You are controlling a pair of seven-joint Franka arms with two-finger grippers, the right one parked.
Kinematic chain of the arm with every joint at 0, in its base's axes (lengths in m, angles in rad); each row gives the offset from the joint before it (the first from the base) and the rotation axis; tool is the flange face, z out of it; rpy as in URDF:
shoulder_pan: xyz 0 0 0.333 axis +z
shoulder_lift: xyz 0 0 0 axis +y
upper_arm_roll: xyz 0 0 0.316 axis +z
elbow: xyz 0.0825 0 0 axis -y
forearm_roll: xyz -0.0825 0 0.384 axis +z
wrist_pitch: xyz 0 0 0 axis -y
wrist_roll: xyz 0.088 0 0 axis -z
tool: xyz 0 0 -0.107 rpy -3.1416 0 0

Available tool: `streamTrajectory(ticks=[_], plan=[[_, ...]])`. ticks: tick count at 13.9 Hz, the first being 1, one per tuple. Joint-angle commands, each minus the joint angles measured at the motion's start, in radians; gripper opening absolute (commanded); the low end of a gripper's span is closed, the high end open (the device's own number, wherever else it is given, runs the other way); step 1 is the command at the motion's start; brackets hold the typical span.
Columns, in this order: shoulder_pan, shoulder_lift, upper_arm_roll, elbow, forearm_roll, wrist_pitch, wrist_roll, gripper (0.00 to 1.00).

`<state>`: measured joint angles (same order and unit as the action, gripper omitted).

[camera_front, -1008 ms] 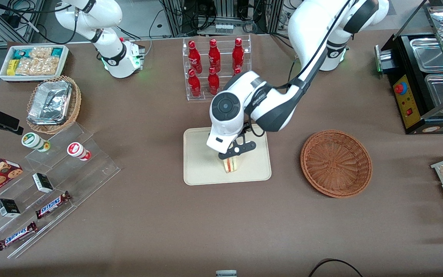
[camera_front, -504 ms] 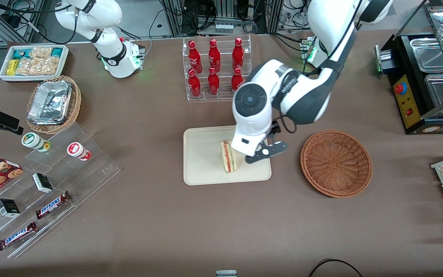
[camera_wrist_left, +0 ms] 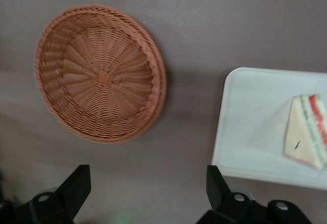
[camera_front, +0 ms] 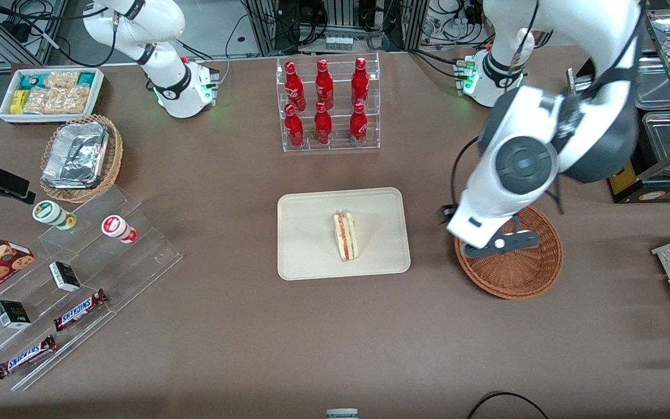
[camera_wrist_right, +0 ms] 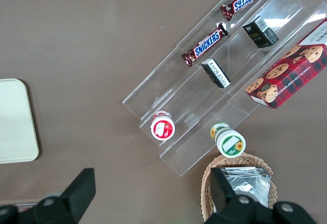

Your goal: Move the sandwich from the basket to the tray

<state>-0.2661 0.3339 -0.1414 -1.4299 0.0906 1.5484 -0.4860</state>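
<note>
"SNICKERS" on two bars

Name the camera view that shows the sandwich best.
The front view: the sandwich lies whole on the tray, away from the open gripper over the basket. The left wrist view crops it at the edge; the right wrist view misses it.

– I'm reading the left arm: where is it sitting?

– I'm seeing it reaching down from its base with the elbow raised high and the wrist angled downward. The gripper is hanging above the table at the working arm's end, nearer the front camera than the arm's base.

– And the fingers?

– I'm seeing them spread wide apart in the wrist view, both black tips showing, with nothing between them. They're touching nothing.
</note>
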Motion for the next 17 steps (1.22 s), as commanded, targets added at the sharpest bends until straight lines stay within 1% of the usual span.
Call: streamTrajectory(ticks=[1, 2, 3, 5, 8, 11, 14, 17], plan=[[0.079, -0.137, -0.006, -0.107, -0.017, -0.052, 0.228, 1.00], [0.112, -0.166, -0.007, -0.109, -0.020, -0.074, 0.307, 1.00], [0.160, -0.188, -0.010, -0.112, -0.044, -0.085, 0.381, 1.00], [0.185, -0.219, -0.001, -0.101, -0.058, -0.138, 0.502, 1.00], [0.220, -0.275, 0.011, -0.101, -0.061, -0.169, 0.549, 1.00], [0.223, -0.302, 0.055, -0.081, -0.074, -0.214, 0.616, 1.00], [0.223, -0.312, 0.109, -0.081, -0.112, -0.226, 0.626, 1.00], [0.223, -0.312, 0.112, -0.089, -0.126, -0.217, 0.624, 1.00]])
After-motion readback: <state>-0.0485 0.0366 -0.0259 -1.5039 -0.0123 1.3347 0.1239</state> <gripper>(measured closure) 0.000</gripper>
